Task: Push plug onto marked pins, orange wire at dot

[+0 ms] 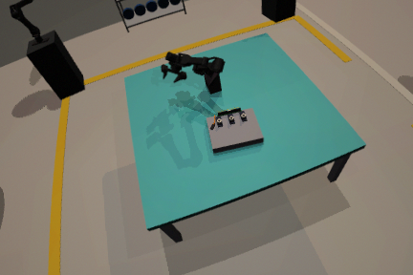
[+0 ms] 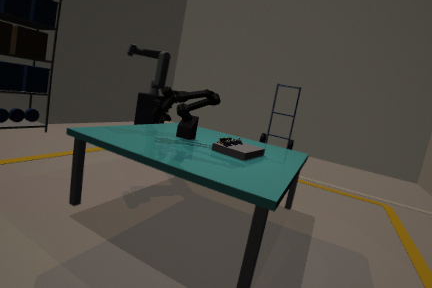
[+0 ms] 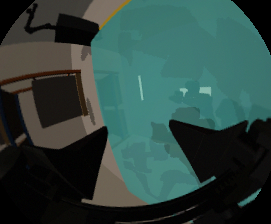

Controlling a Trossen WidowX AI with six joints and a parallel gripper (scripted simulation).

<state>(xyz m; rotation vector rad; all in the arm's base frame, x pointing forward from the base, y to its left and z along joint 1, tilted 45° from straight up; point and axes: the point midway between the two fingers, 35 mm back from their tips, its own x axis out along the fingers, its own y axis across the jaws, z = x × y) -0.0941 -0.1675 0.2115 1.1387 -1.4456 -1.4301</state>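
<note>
The printed holder appears as a grey block [image 1: 239,136] [image 2: 247,149] on the table. Small dark round-topped parts [image 1: 231,118] stand along its far side in the top view; which one is the servo motor is unclear. A dark strip [image 1: 229,111] runs behind them; pins, coloured band and dot are too small to tell. A small dark piece [image 1: 212,127] with an orange line beside it lies at the block's left side and may be the plug. My gripper [image 1: 170,78] [image 3: 139,126] is open and empty, raised above the table, left of and away from the block. The wrist view shows neither plug nor holder.
The arm's dark base [image 1: 213,84] [image 2: 187,128] stands on the teal table [image 1: 287,157] [image 2: 175,161], beyond the block in the top view. A black pedestal [image 1: 56,66] with another arm stands off the table at the left. Shelves [image 1: 148,1] stand behind.
</note>
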